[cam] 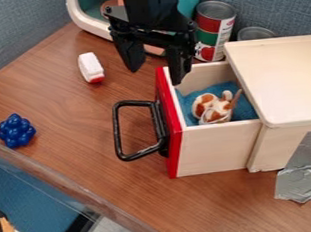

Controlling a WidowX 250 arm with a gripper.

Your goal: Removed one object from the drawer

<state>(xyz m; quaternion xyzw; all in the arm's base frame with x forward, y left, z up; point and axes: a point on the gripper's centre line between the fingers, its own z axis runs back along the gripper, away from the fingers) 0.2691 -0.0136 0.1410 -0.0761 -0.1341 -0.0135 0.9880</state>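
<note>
My gripper [156, 70] hangs at the top centre, its two fingers spread apart with nothing between them, above the drawer's back left corner. The wooden drawer [214, 146], with a red front and a black handle, stands pulled out of its box. Inside it, on a blue lining, lies a small brown and white plush toy [214, 107], below and to the right of the gripper.
A white and red toy [90, 67] and a blue berry-like cluster [16, 130] rest on the table at left. Two cans [215, 29] stand behind the drawer. Silver tape [299, 170] holds the wooden box [286, 79]. A clear-walled bin [76, 193] occupies the lower left.
</note>
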